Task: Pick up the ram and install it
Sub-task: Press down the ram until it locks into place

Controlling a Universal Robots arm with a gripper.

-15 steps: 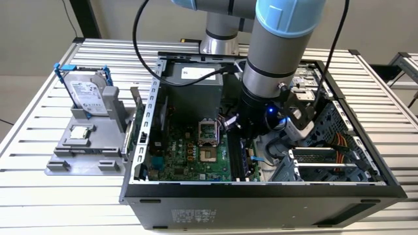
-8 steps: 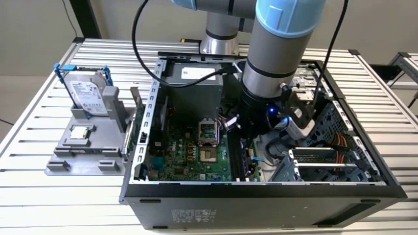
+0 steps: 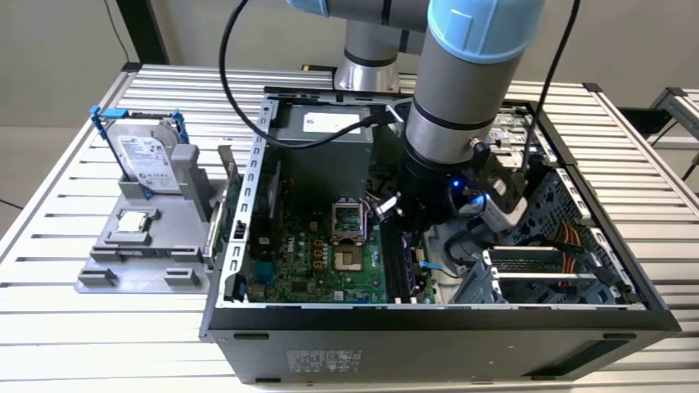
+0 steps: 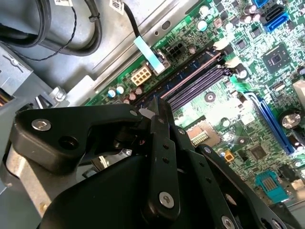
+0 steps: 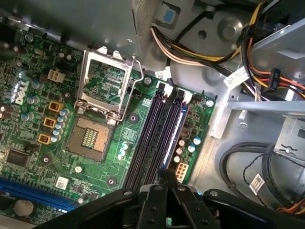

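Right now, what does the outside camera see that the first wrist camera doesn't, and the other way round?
The exterior view takes in the slatted table, the silver hard drive standing in its grey holder, and the robot arm reaching into the computer case. The first wrist view brings out the white latches ending the black memory slots. Both show the green motherboard and its open processor socket.

I see the ram [image 5: 175,136] edge-on in both wrist views: a thin, long stick with a bluish top edge, standing upright along the outermost of the dark memory slots, the one beside the small white connector. In the second wrist view the ram [image 4: 188,69] runs parallel to its neighbour slots. Its near end passes under my tool [image 5: 165,174]. I cannot tell whether it is fully seated.
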